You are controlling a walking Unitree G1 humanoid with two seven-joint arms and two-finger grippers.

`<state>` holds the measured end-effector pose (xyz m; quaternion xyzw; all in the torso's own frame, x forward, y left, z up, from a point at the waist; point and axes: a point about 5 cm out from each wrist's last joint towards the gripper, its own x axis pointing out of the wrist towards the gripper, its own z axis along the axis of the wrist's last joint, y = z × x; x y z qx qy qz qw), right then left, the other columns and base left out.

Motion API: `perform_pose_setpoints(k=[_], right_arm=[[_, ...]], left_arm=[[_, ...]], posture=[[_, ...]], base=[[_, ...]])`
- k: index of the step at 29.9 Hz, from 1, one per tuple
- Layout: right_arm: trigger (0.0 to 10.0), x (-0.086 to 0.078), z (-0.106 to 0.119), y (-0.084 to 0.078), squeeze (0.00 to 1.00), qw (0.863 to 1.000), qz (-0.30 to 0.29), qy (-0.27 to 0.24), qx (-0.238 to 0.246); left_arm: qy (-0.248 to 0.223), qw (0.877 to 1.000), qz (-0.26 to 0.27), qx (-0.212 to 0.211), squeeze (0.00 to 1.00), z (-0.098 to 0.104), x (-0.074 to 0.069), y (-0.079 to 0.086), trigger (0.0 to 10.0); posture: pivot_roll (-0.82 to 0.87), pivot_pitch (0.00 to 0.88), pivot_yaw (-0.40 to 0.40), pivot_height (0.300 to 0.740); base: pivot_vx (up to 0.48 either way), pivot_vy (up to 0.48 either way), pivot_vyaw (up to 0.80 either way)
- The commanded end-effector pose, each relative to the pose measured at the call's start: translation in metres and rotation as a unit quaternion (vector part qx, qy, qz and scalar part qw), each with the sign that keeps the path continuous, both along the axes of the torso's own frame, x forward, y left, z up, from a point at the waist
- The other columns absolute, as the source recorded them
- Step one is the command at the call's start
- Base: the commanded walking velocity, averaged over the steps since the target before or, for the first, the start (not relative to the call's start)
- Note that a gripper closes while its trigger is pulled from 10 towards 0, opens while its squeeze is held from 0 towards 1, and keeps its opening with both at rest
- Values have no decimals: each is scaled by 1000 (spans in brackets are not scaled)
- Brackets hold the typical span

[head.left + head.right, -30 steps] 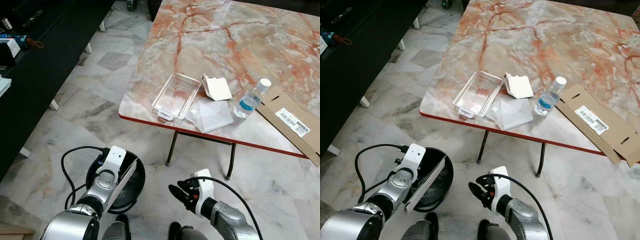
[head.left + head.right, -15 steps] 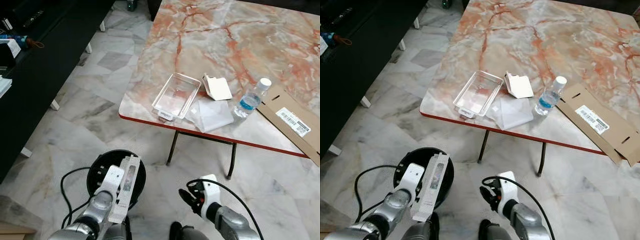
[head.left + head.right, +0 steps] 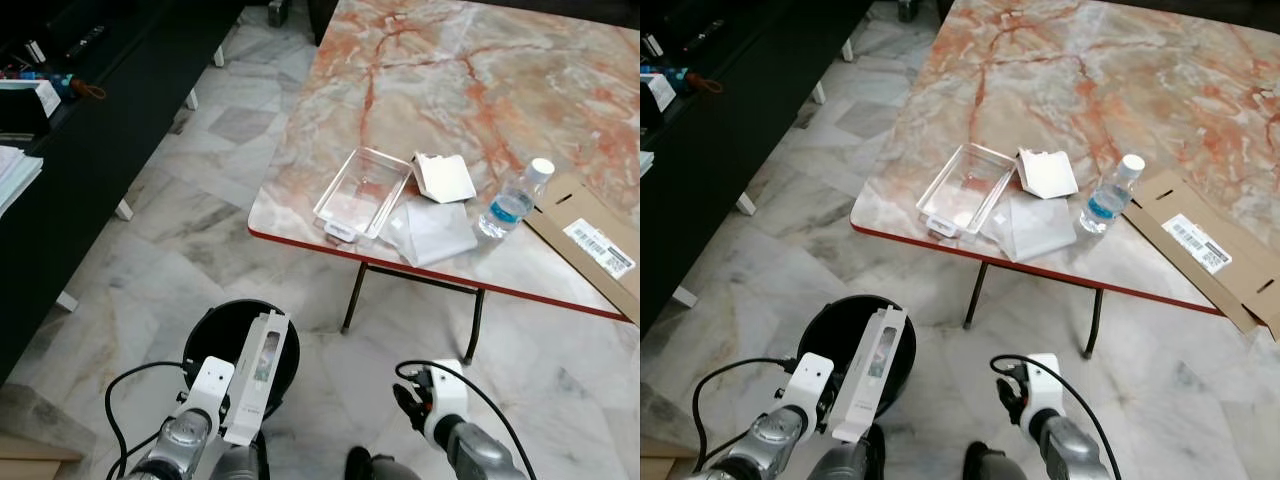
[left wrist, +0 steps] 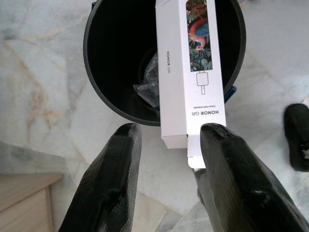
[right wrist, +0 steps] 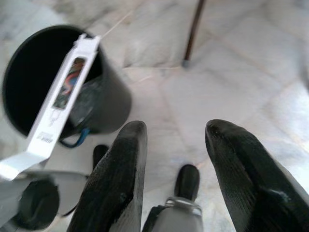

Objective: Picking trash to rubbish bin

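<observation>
The long white phone-accessory box (image 4: 190, 72) lies free of our left gripper (image 4: 166, 159), fingers open by its near end, slanted over the black rubbish bin (image 3: 215, 335) so it can slide in. Our right gripper (image 5: 171, 145) hangs beside the bin with fingers spread, holding nothing. Bare marble floor (image 3: 140, 250) surrounds the bin; the table (image 3: 480, 80) stands just beyond it.
</observation>
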<state>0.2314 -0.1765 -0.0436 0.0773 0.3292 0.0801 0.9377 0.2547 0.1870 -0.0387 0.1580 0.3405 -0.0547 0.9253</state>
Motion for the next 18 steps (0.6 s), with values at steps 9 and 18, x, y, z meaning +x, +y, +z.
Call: perform_pose_setpoints(k=[9, 18], right_arm=[[10000, -28, -21, -29, 0, 994, -92, 51, -43], [10000, -38, -27, -38, 0, 984, -162, 69, -31]], left_arm=[[35, 998, 40, -21, 0, -14, -20, 6, 10000], [39, 998, 40, -3, 0, -13, -20, 13, 10000]], posture=[[119, 176, -21, 740], [133, 149, -12, 740]], base=[[0, 0, 0], [0, 0, 0]])
